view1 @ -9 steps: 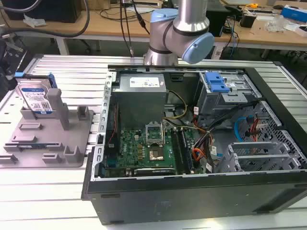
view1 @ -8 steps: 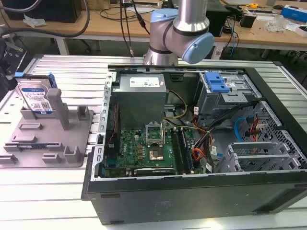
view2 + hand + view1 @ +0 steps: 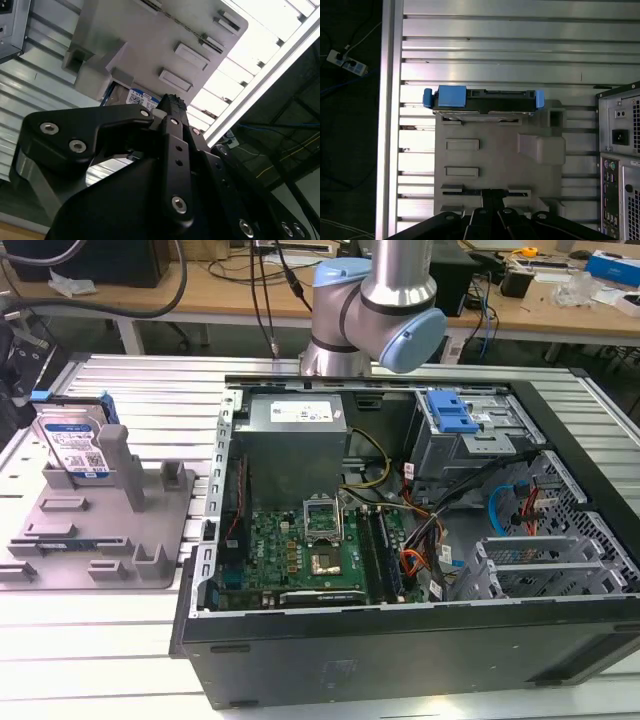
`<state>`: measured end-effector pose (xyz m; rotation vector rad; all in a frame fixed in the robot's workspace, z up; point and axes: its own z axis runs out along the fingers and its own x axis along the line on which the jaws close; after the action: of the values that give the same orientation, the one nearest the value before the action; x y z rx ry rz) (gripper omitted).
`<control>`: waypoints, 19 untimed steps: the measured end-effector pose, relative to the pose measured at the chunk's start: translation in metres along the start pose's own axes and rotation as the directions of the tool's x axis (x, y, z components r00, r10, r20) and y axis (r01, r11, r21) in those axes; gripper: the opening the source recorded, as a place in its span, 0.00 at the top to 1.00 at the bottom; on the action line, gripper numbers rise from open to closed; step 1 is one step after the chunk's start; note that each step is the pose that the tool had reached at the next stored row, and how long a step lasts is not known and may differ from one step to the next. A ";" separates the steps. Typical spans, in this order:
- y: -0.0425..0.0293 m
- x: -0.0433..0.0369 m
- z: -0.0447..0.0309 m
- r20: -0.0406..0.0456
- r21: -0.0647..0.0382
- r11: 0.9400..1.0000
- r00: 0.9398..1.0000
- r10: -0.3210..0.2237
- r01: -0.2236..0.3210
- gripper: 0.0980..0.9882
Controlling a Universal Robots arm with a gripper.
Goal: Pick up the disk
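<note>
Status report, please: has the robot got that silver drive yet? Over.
Black gripper shut, empty, over the grey plastic holder plate. Silver rectangular hard drive with blue side rails stands on edge in that holder, ungrasped. Nothing seen in the way.

A silver arm (image 3: 372,285) with pale blue joint caps is standing at 12 o'clock in the exterior view, its big joint (image 3: 405,335) jutting toward 3 o'clock. In both wrist views the black gripper (image 3: 492,194) (image 3: 169,100) is pointing down at the table, its two fingers (image 3: 487,202) lying pressed together.
</note>
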<state>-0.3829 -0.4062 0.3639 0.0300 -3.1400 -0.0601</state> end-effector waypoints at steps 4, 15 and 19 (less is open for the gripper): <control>0.0000 0.0000 0.0000 0.000 0.000 1.000 1.000 -0.003 0.003 0.99; -0.0001 0.0000 0.0019 -0.013 -0.002 0.945 0.945 -0.327 0.327 0.99; -0.0001 0.0000 0.0027 -0.016 -0.003 0.912 0.911 -0.411 0.411 0.85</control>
<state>-0.3829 -0.4062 0.3613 0.6882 -3.0556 -0.0582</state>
